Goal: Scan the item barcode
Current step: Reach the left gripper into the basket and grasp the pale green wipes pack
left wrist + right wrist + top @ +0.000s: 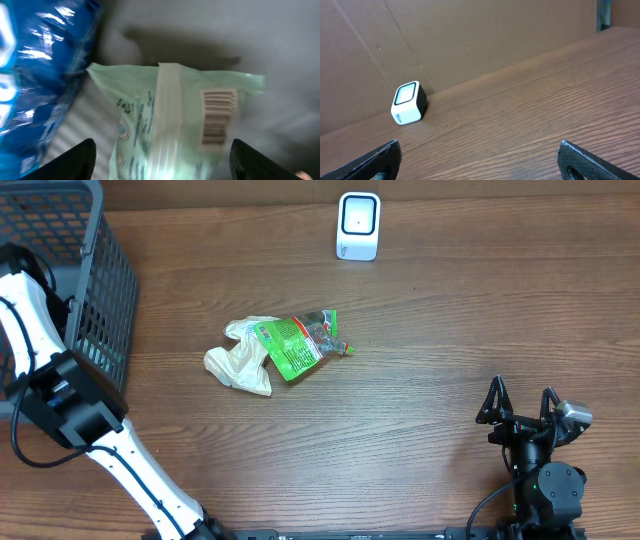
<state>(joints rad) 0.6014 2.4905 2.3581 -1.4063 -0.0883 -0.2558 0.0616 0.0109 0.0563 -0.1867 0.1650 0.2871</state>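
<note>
**A:** Where is the item to be scanned?

**B:** In the basket at the desk's far left corner. It is a pale green pouch lying just beside a blue bag, with its barcode facing the wrist camera.

**A:** How will it handle?

**B:** I'd judge it light and soft, a slick film that crumples and could slip. The best hold looks like a pinch across the middle by the flat seam, clear of the barcode.

**A:** And the hands?

**B:** The left gripper hangs over the pouch with its fingers spread wide on either side, holding nothing. I can't tell whether they touch the film. The right gripper stands spread and empty near the desk's near right corner. The scanner sits at the far edge.
</note>
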